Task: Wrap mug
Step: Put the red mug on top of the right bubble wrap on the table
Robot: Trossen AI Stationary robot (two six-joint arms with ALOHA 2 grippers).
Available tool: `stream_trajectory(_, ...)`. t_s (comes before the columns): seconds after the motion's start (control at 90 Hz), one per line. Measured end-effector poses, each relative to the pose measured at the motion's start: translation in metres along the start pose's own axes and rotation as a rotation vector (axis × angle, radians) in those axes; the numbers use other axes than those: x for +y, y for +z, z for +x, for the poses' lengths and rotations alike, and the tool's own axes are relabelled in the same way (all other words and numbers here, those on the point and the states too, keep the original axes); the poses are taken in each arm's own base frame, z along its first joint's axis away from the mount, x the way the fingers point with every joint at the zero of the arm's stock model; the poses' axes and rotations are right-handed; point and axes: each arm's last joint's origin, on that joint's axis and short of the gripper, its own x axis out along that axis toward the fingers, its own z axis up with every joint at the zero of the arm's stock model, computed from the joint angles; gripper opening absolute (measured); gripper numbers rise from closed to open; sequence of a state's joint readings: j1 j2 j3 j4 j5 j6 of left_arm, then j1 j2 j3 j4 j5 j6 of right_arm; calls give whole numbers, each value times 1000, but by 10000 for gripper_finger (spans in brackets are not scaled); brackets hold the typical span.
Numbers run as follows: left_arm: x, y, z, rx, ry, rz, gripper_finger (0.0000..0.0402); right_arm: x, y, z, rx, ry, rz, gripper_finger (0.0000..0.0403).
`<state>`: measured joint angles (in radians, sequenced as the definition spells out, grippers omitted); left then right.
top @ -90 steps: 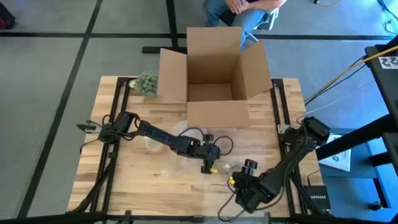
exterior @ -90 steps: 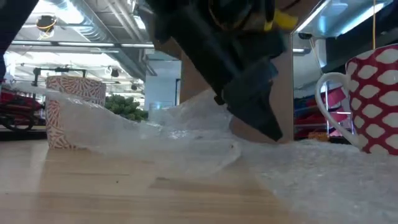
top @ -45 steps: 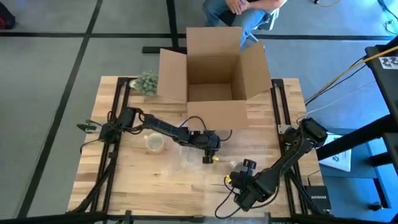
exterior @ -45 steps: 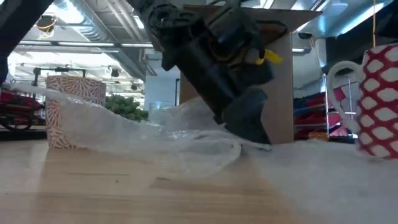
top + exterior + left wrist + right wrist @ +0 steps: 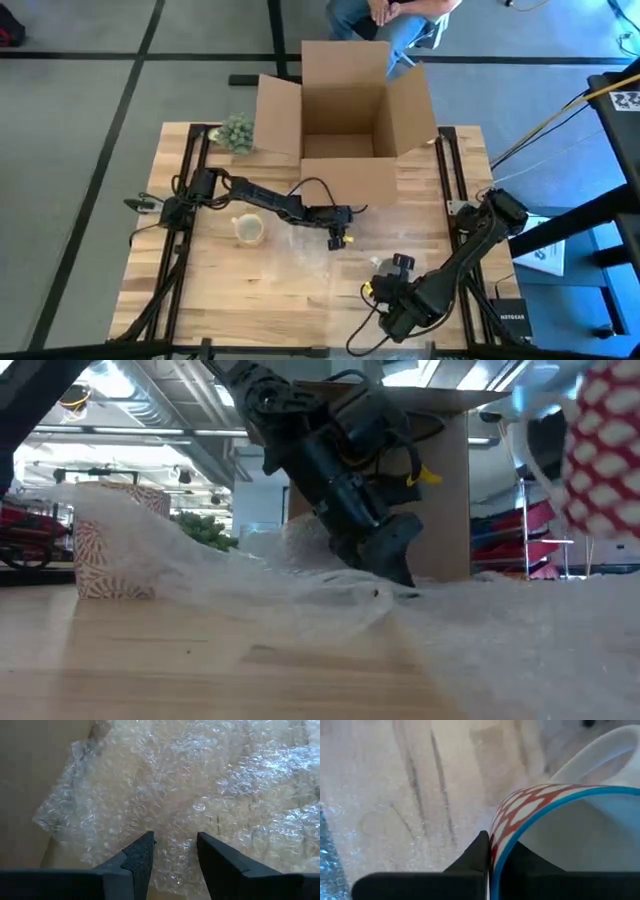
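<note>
Mug: a white ceramic mug point(image 5: 605, 450) with a red lattice pattern and a blue inner rim was held clear of the worktop, above the near right part of it; its rim and handle also filled the right wrist view point(image 5: 560, 805).
Right pincer: the right pincer point(image 5: 487, 857) was pinching the mug's wall at the rim, one finger outside and one inside; in the high view it sat near the front edge, right of centre point(image 5: 398, 268).
Wrap: a clear sheet of bubble wrap point(image 5: 200, 785) lay spread over the middle of the worktop, rumpled and raised at its left side in the low view point(image 5: 200, 575).
Left pincer: the left pincer point(image 5: 174, 851) was spread apart, its tips down at the bubble wrap, just in front of the box point(image 5: 334, 240).
Box: a large open brown cardboard box point(image 5: 345, 120) stood at the back of the worktop, flaps up.
Cup: a small white cup point(image 5: 248, 229) with a red pattern stood left of centre.
Plant: a small green leafy clump point(image 5: 237, 131) sat at the back left corner.
Worktop: pale wooden boards point(image 5: 250, 290).
Person: a seated person's legs point(image 5: 385, 20) showed beyond the box.
</note>
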<state>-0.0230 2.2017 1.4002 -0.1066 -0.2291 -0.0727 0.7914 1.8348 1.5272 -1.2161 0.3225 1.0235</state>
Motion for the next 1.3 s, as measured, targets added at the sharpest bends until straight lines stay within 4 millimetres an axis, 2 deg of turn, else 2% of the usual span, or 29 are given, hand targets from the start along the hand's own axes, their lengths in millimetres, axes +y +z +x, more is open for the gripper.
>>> stream_trajectory(0.133, -4, 2, -4, -4, -30, 8, 134, 6, 6, -5, -43, 72, -7, 4)
stream_trajectory(0.467, -23, 4, -23, 10, -117, 71, 134, 6, -13, 36, 31, 90, 20, 4)
stream_trajectory(0.689, -28, 5, -24, 1, -122, 80, 134, 9, -7, 38, 33, 164, 23, 4)
stream_trajectory(0.867, -24, 5, -23, 1, -119, 70, 134, 13, -3, 31, 41, 207, 7, 3)
stream_trajectory(0.967, -24, 5, -23, 1, -119, 68, 134, 12, -3, 29, 44, 197, -32, 3)
stream_trajectory(1.122, -24, 6, -23, -1, -118, 68, 134, 4, -16, 49, 103, 138, -40, 3)
stream_trajectory(1.3, -24, 6, -24, -3, -128, 67, 134, -6, -24, 53, 159, 73, -24, 3)
